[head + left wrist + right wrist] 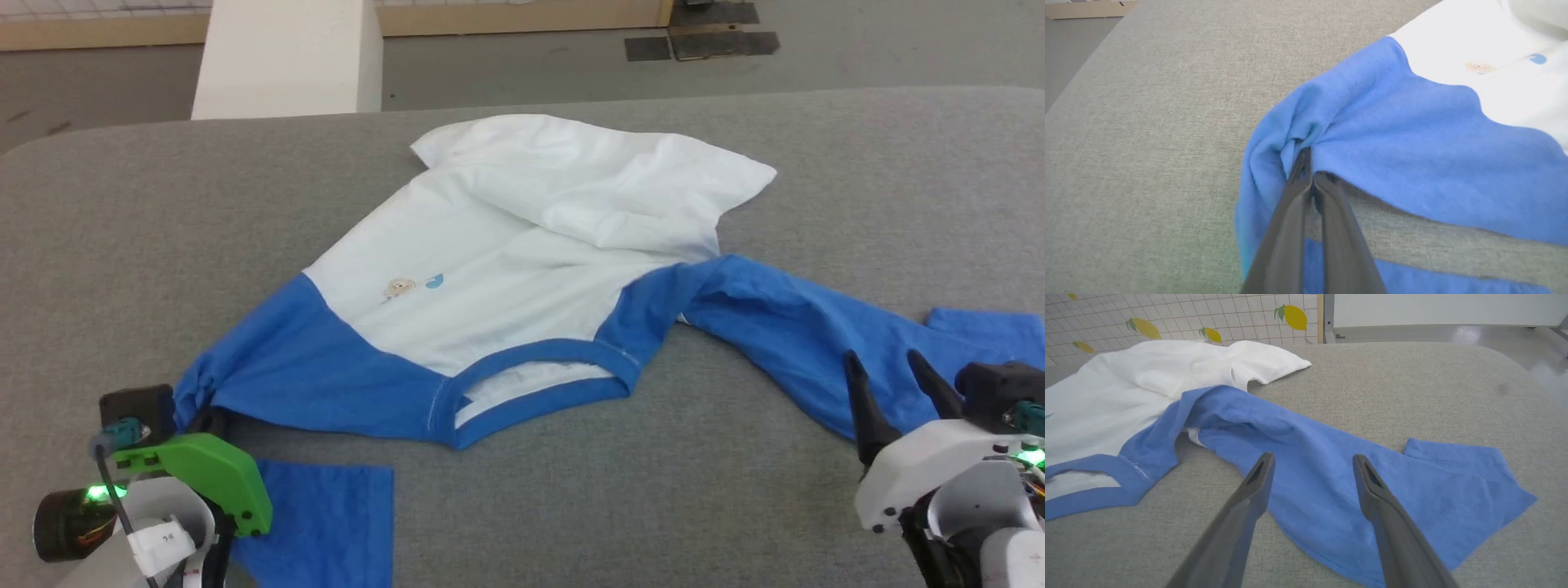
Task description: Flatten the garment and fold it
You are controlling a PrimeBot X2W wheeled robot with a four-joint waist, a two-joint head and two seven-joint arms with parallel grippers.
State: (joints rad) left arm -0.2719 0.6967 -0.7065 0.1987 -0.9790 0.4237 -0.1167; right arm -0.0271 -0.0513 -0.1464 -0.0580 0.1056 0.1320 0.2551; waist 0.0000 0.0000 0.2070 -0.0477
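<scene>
My left gripper has its two dark fingers pressed together on a bunched fold of blue cloth partway down the garment's left sleeve. The garment, a soft shirt with a white body and bright blue sleeves, lies across the middle of the grey fabric-covered table. Its blue-edged collar faces me. The far white hem is folded back over the body, and one corner points to the far right.

The end of the left sleeve lies flat just beside my left wrist. The long right sleeve runs out to my right, with its stitched cuff lying flat on the table.

My right gripper hangs over that sleeve with its fingers wide apart, holding nothing. The tips do not touch the cloth.

To the left of the pinched sleeve the table is bare as far as its rounded edge. Beyond the right sleeve a broad bare stretch runs to the far right corner. Behind the hem only a narrow strip separates the cloth from the table's far edge. Past that edge are grey floor and a white pillar.
</scene>
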